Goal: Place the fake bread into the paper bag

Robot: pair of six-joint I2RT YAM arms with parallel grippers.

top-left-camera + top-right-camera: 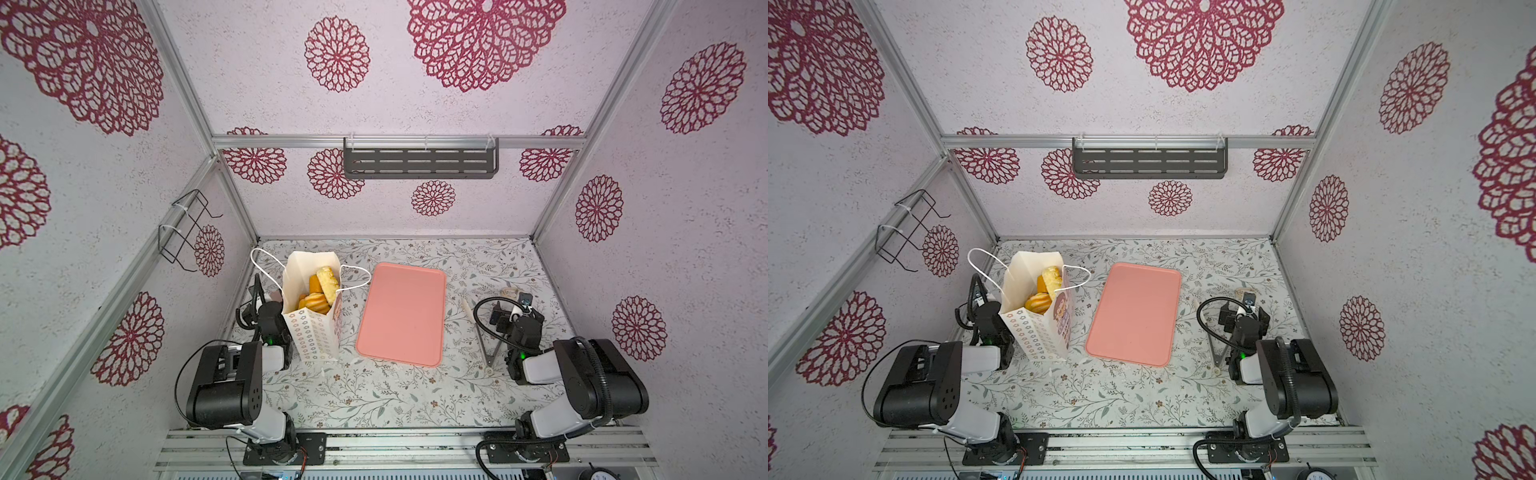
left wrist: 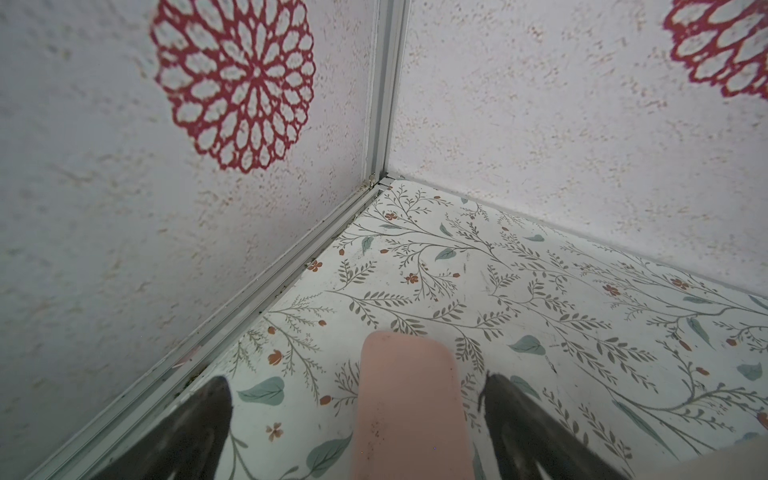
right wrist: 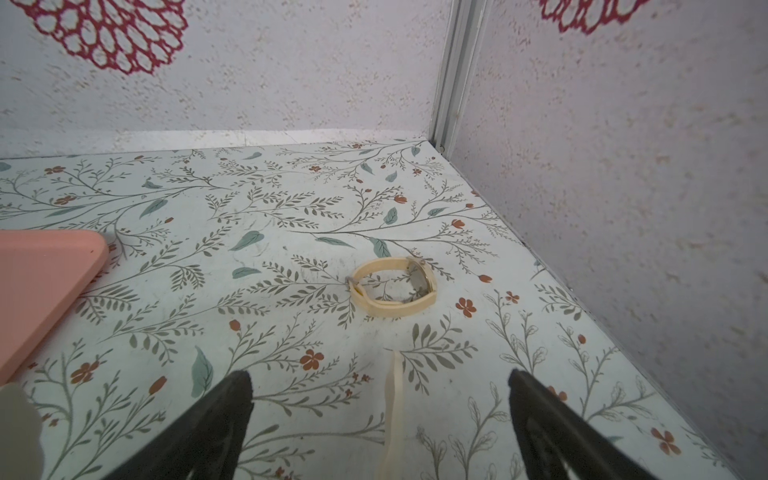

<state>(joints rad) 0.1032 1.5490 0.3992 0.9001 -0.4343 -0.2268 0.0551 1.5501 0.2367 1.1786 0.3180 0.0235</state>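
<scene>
The paper bag (image 1: 313,336) (image 1: 1038,332) stands upright at the left of the table, its mouth open and its cord handles hanging out. Several golden-yellow pieces of fake bread (image 1: 320,291) (image 1: 1044,291) fill it near the top. My left gripper (image 2: 356,379) sits low behind the bag's left side, open. A flat pink rounded thing (image 2: 409,407) lies between its jaws, apart from both fingers. My right gripper (image 3: 379,373) hovers open over the right of the table, holding nothing.
A bare pink tray (image 1: 401,316) (image 1: 1136,313) lies mid-table. Metal tongs (image 1: 478,332) with cream tips (image 3: 392,399) lie under the right gripper. A cream watch strap (image 3: 392,286) rests beyond it. Cell walls stand close on the left, right and back.
</scene>
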